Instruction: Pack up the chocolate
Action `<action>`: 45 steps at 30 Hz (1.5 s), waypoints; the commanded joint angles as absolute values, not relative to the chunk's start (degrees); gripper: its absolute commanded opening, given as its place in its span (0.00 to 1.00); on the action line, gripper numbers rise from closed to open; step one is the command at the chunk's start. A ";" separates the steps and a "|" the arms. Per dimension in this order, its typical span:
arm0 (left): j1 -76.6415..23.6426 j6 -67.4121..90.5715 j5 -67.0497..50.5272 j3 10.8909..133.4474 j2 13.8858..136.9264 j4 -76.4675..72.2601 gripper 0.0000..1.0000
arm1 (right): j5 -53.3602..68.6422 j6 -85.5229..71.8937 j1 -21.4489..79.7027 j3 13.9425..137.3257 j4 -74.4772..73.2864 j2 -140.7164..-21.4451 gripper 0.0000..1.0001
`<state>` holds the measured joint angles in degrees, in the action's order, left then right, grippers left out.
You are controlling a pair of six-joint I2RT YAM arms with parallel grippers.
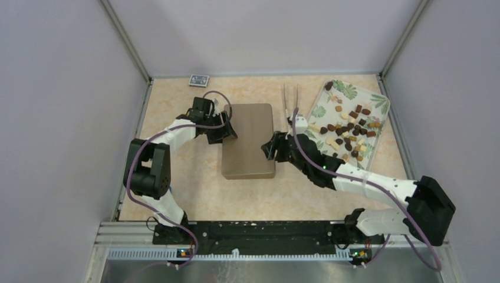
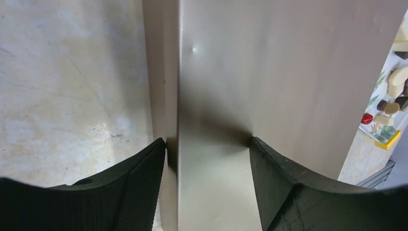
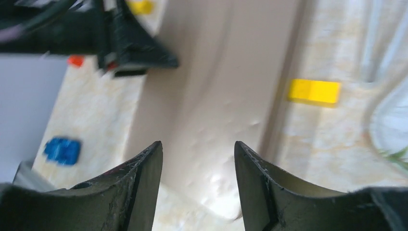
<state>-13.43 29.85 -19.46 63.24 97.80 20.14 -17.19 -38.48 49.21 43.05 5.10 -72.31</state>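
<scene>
The chocolate (image 1: 349, 128), several small dark, mid-brown and cream pieces, lies on a leaf-patterned tray (image 1: 380, 101) at the right; some pieces (image 2: 397, 77) show at the right edge of the left wrist view. A flat brown box (image 1: 249, 140) lies closed mid-table. My left gripper (image 1: 224, 134) (image 2: 207, 139) is open astride the box's left edge (image 2: 178, 72), one finger (image 2: 144, 183) beside the side wall, the other (image 2: 279, 183) over the lid. My right gripper (image 1: 268, 149) (image 3: 197, 143) hangs open at the box's right edge, over the lid (image 3: 211, 96), holding nothing.
Metal tongs (image 1: 290, 100) lie between the box and the tray. A small blue card (image 1: 199, 79) sits at the back left. A yellow block (image 3: 314, 91) lies on the table right of the box. Walls close in on three sides.
</scene>
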 commanded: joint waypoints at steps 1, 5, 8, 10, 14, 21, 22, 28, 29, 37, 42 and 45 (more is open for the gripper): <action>-13.80 29.27 -19.62 65.76 98.88 19.20 0.69 | -17.96 -30.72 57.12 39.06 9.36 -67.59 0.56; -13.80 28.92 -19.43 66.56 99.50 19.73 0.69 | -10.46 -24.73 63.42 40.14 9.92 -69.44 0.54; -13.80 28.83 -19.35 67.18 99.82 19.98 0.69 | -10.12 -21.76 69.28 42.91 7.32 -73.71 0.55; -13.80 28.81 -19.34 67.78 100.08 20.22 0.69 | -11.32 -22.08 71.17 43.68 7.32 -76.77 0.55; -13.80 28.83 -19.53 67.92 100.20 20.30 0.69 | -12.83 -25.29 71.73 44.35 11.91 -82.30 0.55; -13.97 28.58 -20.78 68.35 100.72 20.42 0.69 | -20.79 -30.80 71.75 47.96 14.24 -90.29 0.55; -14.04 28.45 -20.87 68.36 100.74 20.52 0.69 | -21.62 -31.46 71.77 48.18 14.55 -90.94 0.56; -14.15 28.04 -21.35 68.27 100.77 20.50 0.70 | -27.61 -33.56 71.33 49.40 15.11 -93.04 0.56; -14.15 27.97 -21.48 68.31 100.68 20.48 0.70 | -28.28 -34.19 71.03 49.40 15.00 -93.07 0.56; -14.58 27.61 -22.18 69.27 99.83 20.60 0.70 | -30.33 -35.31 69.96 49.13 15.34 -92.46 0.56; -14.83 27.60 -22.89 70.65 100.23 20.97 0.71 | -31.07 -35.80 69.99 47.90 16.99 -91.68 0.56; -14.94 27.60 -23.03 71.39 100.61 20.90 0.71 | -31.63 -35.77 69.98 47.11 17.48 -90.67 0.56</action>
<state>-14.28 28.32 -20.78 68.45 99.92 21.74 -28.62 -35.20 70.65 46.98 13.67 -92.49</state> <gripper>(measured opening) 0.707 0.554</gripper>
